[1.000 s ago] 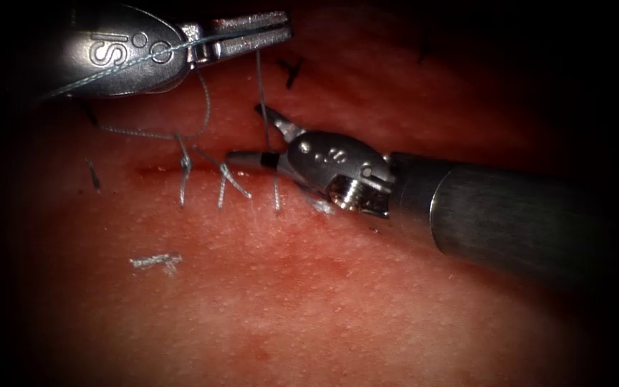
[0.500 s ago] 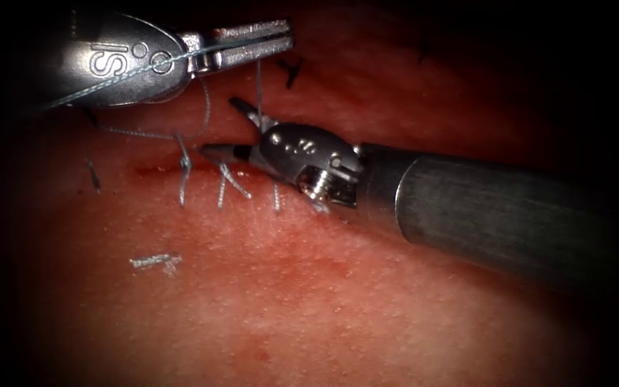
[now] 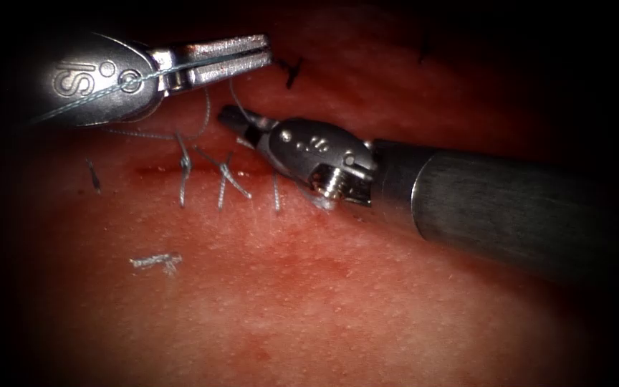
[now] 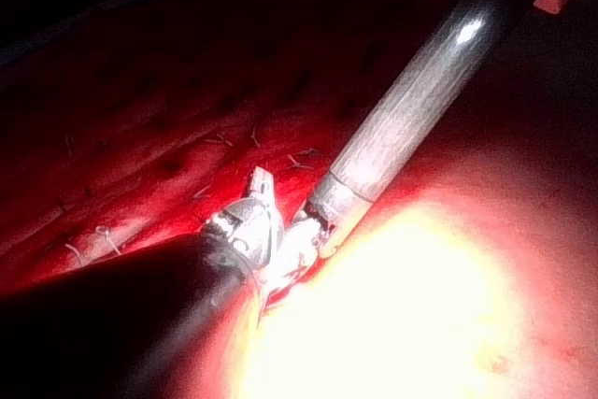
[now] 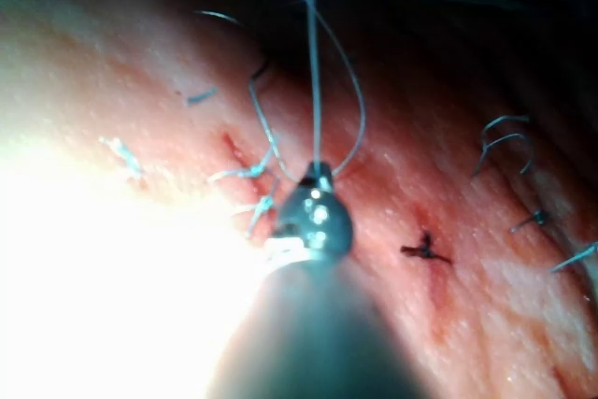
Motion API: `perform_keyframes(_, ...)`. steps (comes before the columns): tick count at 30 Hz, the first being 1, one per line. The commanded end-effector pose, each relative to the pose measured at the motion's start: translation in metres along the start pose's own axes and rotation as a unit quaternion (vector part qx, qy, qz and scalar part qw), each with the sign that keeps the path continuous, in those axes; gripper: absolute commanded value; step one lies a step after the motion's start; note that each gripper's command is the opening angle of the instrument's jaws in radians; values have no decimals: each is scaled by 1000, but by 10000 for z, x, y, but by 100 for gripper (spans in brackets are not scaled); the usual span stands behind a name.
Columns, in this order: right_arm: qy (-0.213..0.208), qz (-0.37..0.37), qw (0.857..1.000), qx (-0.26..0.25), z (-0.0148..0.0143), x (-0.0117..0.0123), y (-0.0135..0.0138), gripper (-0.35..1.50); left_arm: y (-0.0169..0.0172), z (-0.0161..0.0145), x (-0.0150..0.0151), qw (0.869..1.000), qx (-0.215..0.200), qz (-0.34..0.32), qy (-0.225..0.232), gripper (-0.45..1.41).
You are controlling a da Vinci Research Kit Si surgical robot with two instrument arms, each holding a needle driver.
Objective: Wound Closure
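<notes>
left tool (image 3: 216, 59) above the cut (image 3: 159, 170), jaws closed on thread (image 3: 205, 107); right tool (image 3: 232, 115) just above the cut pinching the same fine, limp, slippery strand; needle unseen.

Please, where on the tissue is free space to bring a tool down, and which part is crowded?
Free: the wide bare tissue below the cut end of thread and under the right gripper's shaft. Crowded: around the cut, where stitches sit. There the left gripper is shut on the thread, and the right gripper is shut on the same thread just below it.
</notes>
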Motion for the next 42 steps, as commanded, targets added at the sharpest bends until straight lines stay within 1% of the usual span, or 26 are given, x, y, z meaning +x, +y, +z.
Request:
perform_keyframes(1,-1,0,1000,3,-15,-1,2,127,-1,3,0,1000,2,-2,6,-45)
perform_keyframes(2,1,-2,1000,7,-34,-4,0,127,2,-3,-1,1000,2,-4,6,-45)
perform_keyframes(4,4,-3,1000,12,-62,-7,0,128,11,-16,-1,1000,0,-11,8,-45)
perform_keyframes(5,7,-3,1000,14,-81,-9,0,132,16,-21,-1,1000,-1,-12,9,-45)
perform_keyframes(6,9,-4,1000,14,-107,-11,-2,133,30,-32,2,1000,-2,-15,12,-45)
perform_keyframes(7,8,-5,1000,17,-122,-13,-4,133,38,-37,3,1000,-2,-19,13,-45)
perform_keyframes(10,8,-6,1000,20,-153,-14,-6,135,63,-49,12,999,-2,-29,20,-45)
perform_keyframes(14,13,-5,1000,24,-174,-12,-4,135,92,-62,29,999,-8,-39,36,-45)
perform_keyframes(17,15,-1,1000,25,-176,-9,-6,147,112,-71,43,996,-18,-65,53,-45)
perform_keyframes(19,18,-6,999,46,-179,-9,-15,148,128,-79,50,995,-25,-75,63,-45)
perform_keyframes(20,16,-10,998,63,-183,-9,-22,148,134,-83,53,994,-29,-85,66,-42)
perform_keyframes(21,15,-13,997,72,-186,-10,-28,148,143,-88,55,992,-33,-99,68,-25)
perform_keyframes(23,13,-18,996,81,-195,-13,-37,148,159,-96,56,989,-45,-122,67,-1)
perform_keyframes(25,15,-20,996,84,-199,-17,-40,147,175,-101,56,986,-61,-146,57,59)
perform_keyframes(26,15,-22,996,85,-201,-19,-39,147,181,-101,56,985,-66,-152,53,78)
perform_keyframes(27,15,-22,996,86,-202,-21,-38,147,185,-101,55,984,-70,-156,53,91)
perform_keyframes(29,15,-23,996,86,-202,-25,-36,145,190,-101,55,978,-85,-180,57,106)
perform_keyframes(31,15,-24,996,86,-201,-27,-33,145,190,-100,52,970,-109,-210,61,123)
perform_keyframes(33,13,-24,996,82,-199,-30,-32,145,184,-97,44,965,-130,-223,55,135)
perform_keyframes(34,13,-25,996,81,-198,-31,-32,145,178,-93,36,963,-145,-222,52,138)
perform_keyframes(35,13,-25,996,81,-197,-32,-33,145,173,-90,29,963,-149,-220,43,140)
perform_keyframes(38,13,-27,996,82,-197,-35,-35,143,159,-77,-3,964,-157,-213,7,140)
perform_keyframes(40,11,-28,996,84,-198,-36,-37,142,153,-70,-31,964,-161,-209,-13,133)
perform_keyframes(42,10,-29,996,84,-197,-37,-38,142,150,-60,-55,967,-153,-201,-32,128)
